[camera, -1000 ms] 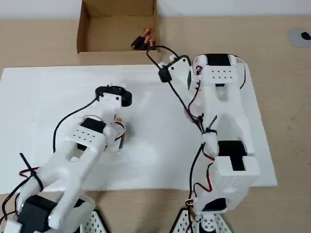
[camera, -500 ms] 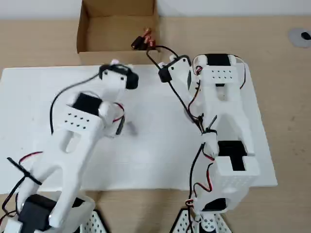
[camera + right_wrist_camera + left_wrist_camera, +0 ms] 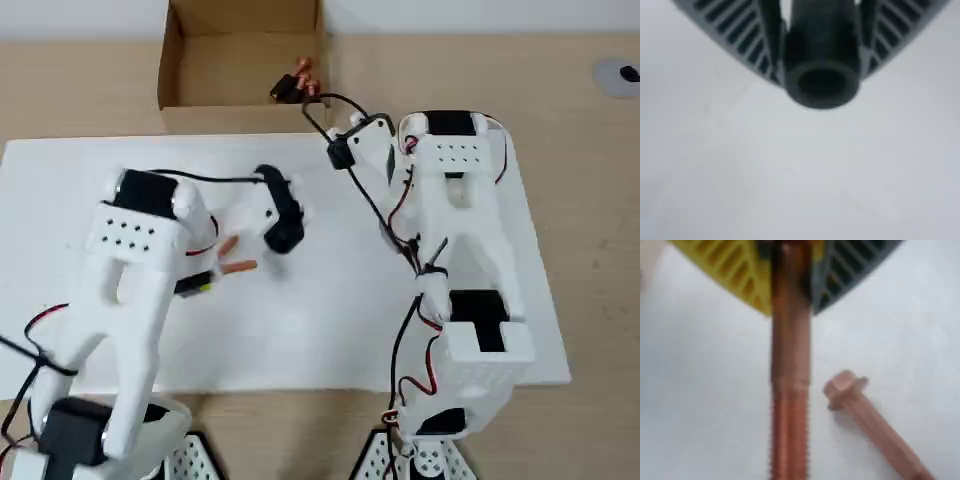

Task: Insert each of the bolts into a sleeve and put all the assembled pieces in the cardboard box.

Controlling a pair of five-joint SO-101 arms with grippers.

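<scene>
**High view.** L arm (image 3: 120,300) is leaning up from lower left, elbow bent at mid-left, forearm pointing right over the white sheet (image 3: 330,330). R arm (image 3: 460,250) is lying straight up centre-right, wrist near the cardboard box (image 3: 190,70) at top.

**Wrist views.** L gripper (image 3: 790,270) is clamping a copper bolt (image 3: 790,390), threaded end sticking out. A 2nd bolt (image 3: 870,415) is lying just beside it on the sheet. R gripper (image 3: 822,45) is pinching a black sleeve (image 3: 822,85), open bore facing the cam.

Assembled pcs (image 3: 295,82) are resting in the box's lower-right corner.
</scene>
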